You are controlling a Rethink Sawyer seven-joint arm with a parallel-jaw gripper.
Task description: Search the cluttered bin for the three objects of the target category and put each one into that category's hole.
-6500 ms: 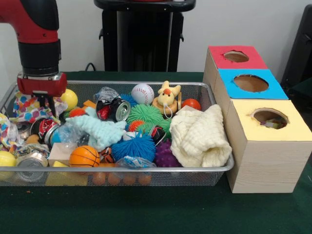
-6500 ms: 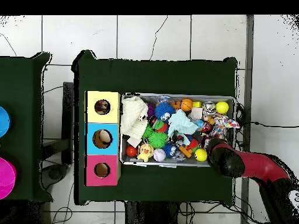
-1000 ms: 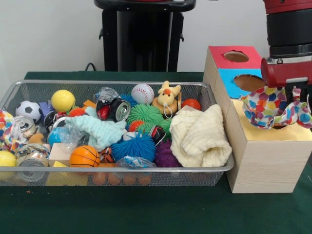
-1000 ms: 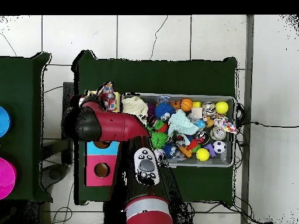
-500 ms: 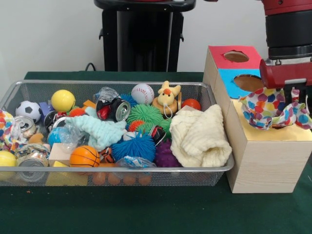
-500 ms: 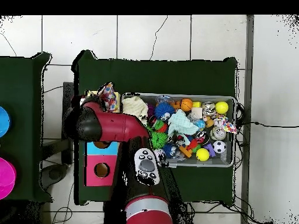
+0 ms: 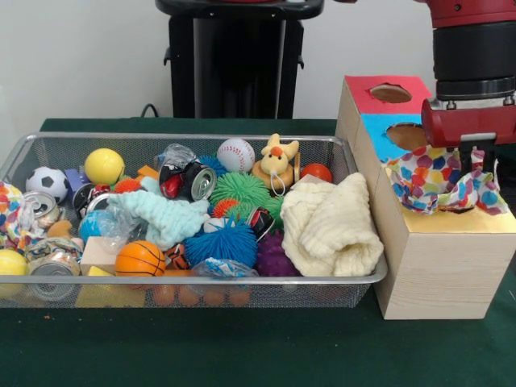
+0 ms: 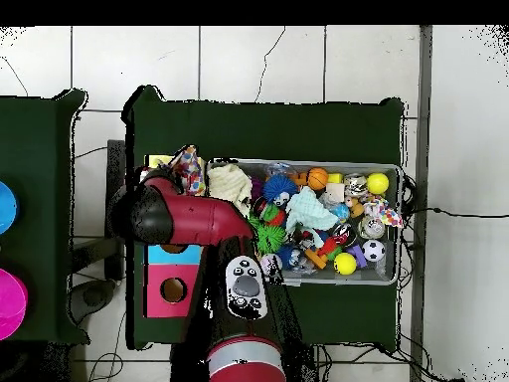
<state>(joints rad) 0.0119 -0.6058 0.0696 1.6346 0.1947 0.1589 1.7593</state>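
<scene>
My gripper [image 7: 476, 165] hangs over the yellow-topped wooden box [image 7: 476, 222], shut on a polka-dot cloth [image 7: 439, 181]. The cloth is bunched around the fingers and rests on the yellow top, covering the hole; only a dark sliver of the hole [image 7: 461, 211] shows. In the overhead view the cloth [image 8: 187, 169] sticks out past the red arm. A second polka-dot cloth [image 7: 11, 216] lies at the left end of the wire bin [image 7: 193, 137]; it shows at the bin's right end in the overhead view [image 8: 388, 214]. A third is hidden.
The blue-topped hole [image 7: 409, 135] and the red-topped hole [image 7: 390, 93] lie behind the yellow box. A cream waffle cloth [image 7: 330, 226] fills the bin's right end and a mint fuzzy cloth [image 7: 165, 216] lies mid-bin among balls, cans and spiky toys.
The gripper and the polka-dot cloth have shifted slightly left and settled lower over the yellow top. The bin's contents have not moved.
</scene>
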